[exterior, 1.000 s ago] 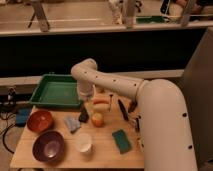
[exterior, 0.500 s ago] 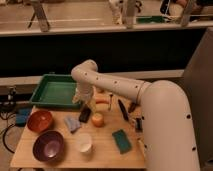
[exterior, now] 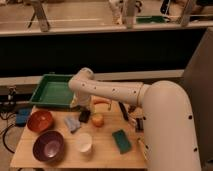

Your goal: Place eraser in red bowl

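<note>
The eraser point(exterior: 84, 116) is a small dark block lying on the wooden table point(exterior: 107, 150), left of an orange fruit point(exterior: 97, 119). The red bowl point(exterior: 40, 120) stands empty at the table's left edge, a hand's width left of the eraser. My gripper point(exterior: 77, 105) hangs from the white arm point(exterior: 112, 91) just above and slightly behind the eraser, at the front right corner of the green tray point(exterior: 52, 92). I cannot see anything held in it.
A purple bowl point(exterior: 48, 145) stands in front of the red bowl. A white cup point(exterior: 84, 142), a teal sponge point(exterior: 121, 141), a blue-grey crumpled item point(exterior: 72, 123) and dark utensils point(exterior: 124, 111) also lie on the table.
My gripper has dropped lower and shifted slightly left, closer to the eraser. The objects on the table have not moved.
</note>
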You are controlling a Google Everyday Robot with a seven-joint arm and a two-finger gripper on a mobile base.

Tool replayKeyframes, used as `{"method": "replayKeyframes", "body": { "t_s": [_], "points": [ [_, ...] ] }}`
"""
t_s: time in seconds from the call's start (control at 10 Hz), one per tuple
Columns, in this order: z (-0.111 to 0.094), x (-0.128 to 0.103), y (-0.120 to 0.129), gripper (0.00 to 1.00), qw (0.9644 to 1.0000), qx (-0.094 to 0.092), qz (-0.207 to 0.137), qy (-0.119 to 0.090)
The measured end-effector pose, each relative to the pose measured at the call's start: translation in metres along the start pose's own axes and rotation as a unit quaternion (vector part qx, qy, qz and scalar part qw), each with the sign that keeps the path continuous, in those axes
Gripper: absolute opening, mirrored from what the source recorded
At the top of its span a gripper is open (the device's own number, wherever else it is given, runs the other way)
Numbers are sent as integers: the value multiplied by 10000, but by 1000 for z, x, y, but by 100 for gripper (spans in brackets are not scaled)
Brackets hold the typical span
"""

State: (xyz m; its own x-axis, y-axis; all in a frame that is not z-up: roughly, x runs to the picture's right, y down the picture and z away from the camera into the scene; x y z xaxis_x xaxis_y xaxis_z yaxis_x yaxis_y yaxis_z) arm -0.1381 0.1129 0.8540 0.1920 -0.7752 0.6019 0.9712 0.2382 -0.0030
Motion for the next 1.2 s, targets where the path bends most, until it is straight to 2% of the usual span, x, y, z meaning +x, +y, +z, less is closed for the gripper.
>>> {"method": "replayKeyframes", "body": {
  "t_s": [0.4,0.5,0.7,0.8,1.2],
  "points": [
    [5,12,-8,80,9991,-157,-383,80],
    [5,15,-5,80,9987,-162,-481,-11],
    [8,18,4,80,9962,-170,-745,-408],
    [10,17,7,80,9938,-173,-893,-632],
    [12,4,19,80,9881,9,-1158,-1011]
  ]
}}
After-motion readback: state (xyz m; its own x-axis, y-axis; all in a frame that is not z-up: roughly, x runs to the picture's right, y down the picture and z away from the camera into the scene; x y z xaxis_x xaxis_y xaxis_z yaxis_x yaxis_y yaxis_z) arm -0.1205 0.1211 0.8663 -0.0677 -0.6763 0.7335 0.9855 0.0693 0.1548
